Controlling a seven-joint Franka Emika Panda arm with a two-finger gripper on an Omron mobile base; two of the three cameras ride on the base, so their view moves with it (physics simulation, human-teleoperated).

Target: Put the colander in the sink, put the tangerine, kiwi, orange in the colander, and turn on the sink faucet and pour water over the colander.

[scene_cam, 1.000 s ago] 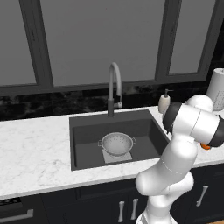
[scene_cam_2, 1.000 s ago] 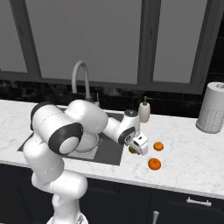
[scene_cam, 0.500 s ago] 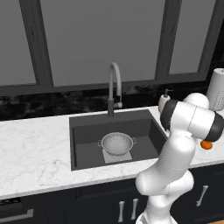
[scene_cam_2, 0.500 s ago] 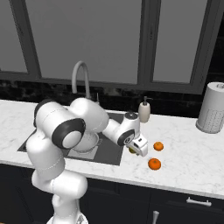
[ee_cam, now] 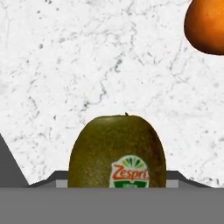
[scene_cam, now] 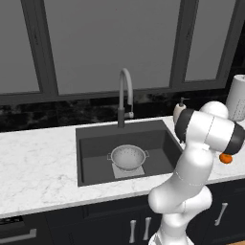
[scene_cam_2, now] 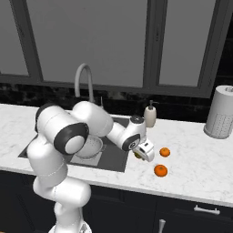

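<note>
My claw (scene_cam_2: 140,156) is down on the white marble counter (scene_cam_2: 191,159), just past the right rim of the sink (scene_cam: 95,165). The kiwi (ee_cam: 118,152) sits right in front of my hand camera, sticker facing me, with my fingers to either side of it. They sit low behind the fruit, though, so I cannot tell whether they are touching its skin or how wide they stand. From the right base view only a sliver of the kiwi shows under my hand.

To the right of my claw the counter has open room. The tangerine (scene_cam_2: 164,152) lies near, and the orange (scene_cam_2: 160,170) sits nearer the front edge, the two fruits apart from each other. One orange fruit shows at the top right corner of my hand view, clear of the kiwi.

The colander (scene_cam: 128,157) stands upright in the sink on the lighter patch, with bare basin floor all around it. The sink faucet (scene_cam: 125,97) arches over the back rim. A soap bottle (scene_cam_2: 150,116) stands behind my wrist, and a paper towel roll (scene_cam_2: 220,111) stands far right.
</note>
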